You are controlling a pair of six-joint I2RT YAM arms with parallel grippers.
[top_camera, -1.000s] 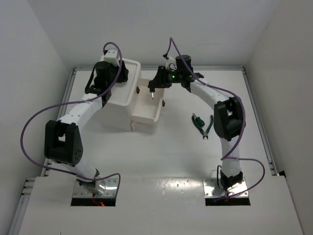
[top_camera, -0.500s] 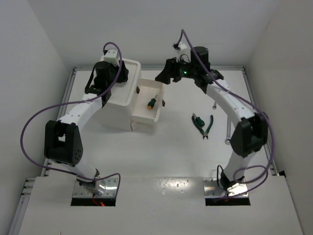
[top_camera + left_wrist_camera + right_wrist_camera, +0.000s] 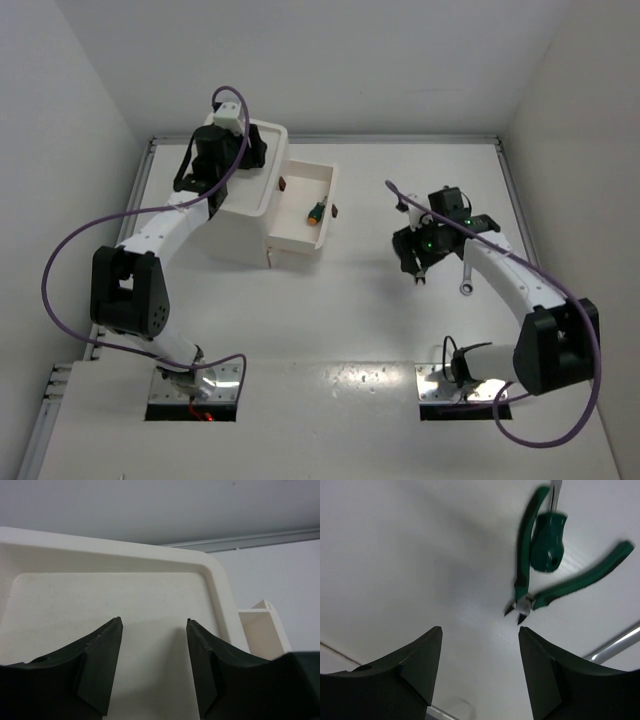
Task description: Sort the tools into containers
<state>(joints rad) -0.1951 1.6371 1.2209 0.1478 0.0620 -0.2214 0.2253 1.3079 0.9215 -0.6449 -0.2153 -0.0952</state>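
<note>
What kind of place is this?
Probably a robot lab test cell: left arm and right arm bolted to a white table, plain white walls around it, a box and pliers set out for sorting.

My right gripper (image 3: 480,628) is matte black above a plain white tabletop (image 3: 395,555). At one o'clock from it are the dark green-handled pliers (image 3: 522,565), grey-silver at the nose, and a stubby screwdriver handle (image 3: 548,550) of the same deep green. At four o'clock is a long silver metal wrench (image 3: 615,645), bright and unpatterned. My left gripper (image 3: 154,621) is equally black against the cream-white recessed tray top (image 3: 100,600) of the plastic box. From above, the open white drawer (image 3: 295,225) shows dark brown knobs (image 3: 283,184) and a green-and-orange-handled screwdriver (image 3: 317,210). My arm links (image 3: 165,228) are white, with black joints (image 3: 125,290), purple cables (image 3: 80,228) and a green wrist light (image 3: 430,240).
</note>
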